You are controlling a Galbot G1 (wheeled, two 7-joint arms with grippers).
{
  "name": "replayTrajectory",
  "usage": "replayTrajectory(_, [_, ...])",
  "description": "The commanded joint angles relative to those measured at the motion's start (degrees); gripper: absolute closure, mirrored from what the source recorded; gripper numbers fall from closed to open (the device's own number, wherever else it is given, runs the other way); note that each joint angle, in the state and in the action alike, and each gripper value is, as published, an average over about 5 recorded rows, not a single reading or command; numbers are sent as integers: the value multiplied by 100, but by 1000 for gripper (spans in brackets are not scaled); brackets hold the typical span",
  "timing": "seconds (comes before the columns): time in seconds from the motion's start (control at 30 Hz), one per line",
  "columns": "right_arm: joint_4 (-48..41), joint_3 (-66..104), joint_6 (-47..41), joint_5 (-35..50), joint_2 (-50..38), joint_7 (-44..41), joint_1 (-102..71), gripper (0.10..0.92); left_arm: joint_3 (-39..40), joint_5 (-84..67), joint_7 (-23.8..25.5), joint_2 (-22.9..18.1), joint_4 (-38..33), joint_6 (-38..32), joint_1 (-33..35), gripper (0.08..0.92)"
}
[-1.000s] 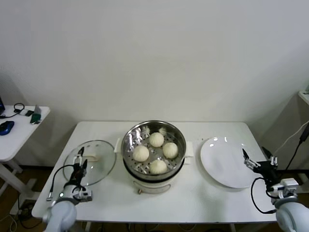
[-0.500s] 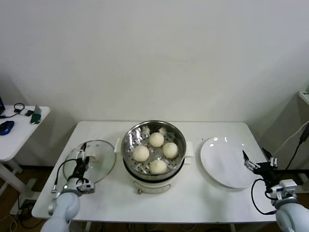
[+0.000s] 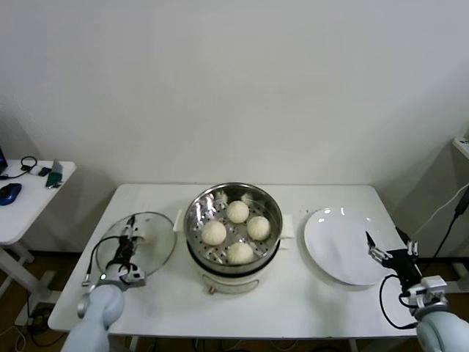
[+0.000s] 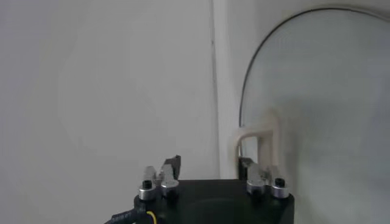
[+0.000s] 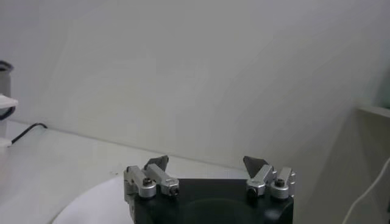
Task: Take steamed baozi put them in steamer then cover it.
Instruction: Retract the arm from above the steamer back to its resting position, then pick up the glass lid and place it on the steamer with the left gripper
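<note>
At the far left stands a small white side table point(image 3: 22, 209) carrying a blue mouse point(image 3: 9, 193), a coiled black cable point(image 3: 28, 163) and a small dark-green gadget point(image 3: 55, 174), set against the plain white wall point(image 3: 234, 81) that fills the back of the room. The main white table point(image 3: 293, 301) begins just to its right. On that table's left part lies the round glass lid point(image 3: 141, 243) with its cream handle point(image 4: 257, 135), flat on the surface, and the left gripper point(image 3: 126, 248) hangs over the lid's near edge — in the left wrist view its fingers stand partly apart on either side of the handle, one fingertip point(image 4: 245, 165) right against it, though whether they have actually gripped it cannot be told. In the middle of the table sits the steamer point(image 3: 233, 233), a shiny steel pot on a cream-white base, uncovered, with the four steamed baozi point(image 3: 236, 232) resting on its perforated tray in a loose diamond. Just beside it to the right lies a flat white plate point(image 3: 341, 242), bare. The right gripper point(image 3: 388, 253) hovers at the plate's right edge near the table's front corner — its jaws spread wide and hold nothing. Beyond it a white cable point(image 3: 448, 209) hangs at the room's right side.
</note>
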Motion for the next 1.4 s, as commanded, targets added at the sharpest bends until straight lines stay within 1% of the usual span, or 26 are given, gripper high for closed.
replayTrajectory(0.03, [-21, 6, 39, -122, 46, -57, 6, 203, 3, -29, 15, 8, 145, -17, -89, 450])
replayTrajectory(0.37, [-106, -53, 103, -257, 83, -87, 85, 203, -39, -122, -81, 54, -51, -7, 10, 735])
replayTrajectory(0.47, [-127, -60, 113, -273, 80, -93, 100, 203, -63, -161, -117, 98, -272, 15, 109, 818])
replayTrajectory(0.53, [-142, -62, 119, -277, 69, -94, 111, 203, -81, -184, -119, 145, -492, 42, 211, 848])
replayTrajectory(0.7, [-185, -62, 130, -277, 34, -96, 148, 203, -172, -293, -102, 312, -1172, 322, 532, 853])
replayTrajectory(1.1, [-311, -187, 188, -361, 29, -116, 324, 203, -447, -515, -179, 775, -3558, 1750, 1808, 853])
replayTrajectory(1.27, [-399, -253, 239, -408, 27, -138, 421, 203, -442, -573, -126, 926, -4304, 2145, 2048, 853])
replayTrajectory(1.4, [-449, -322, 248, -427, 31, -200, 484, 203, -215, -857, -21, 1200, -4902, 2482, 2148, 853])
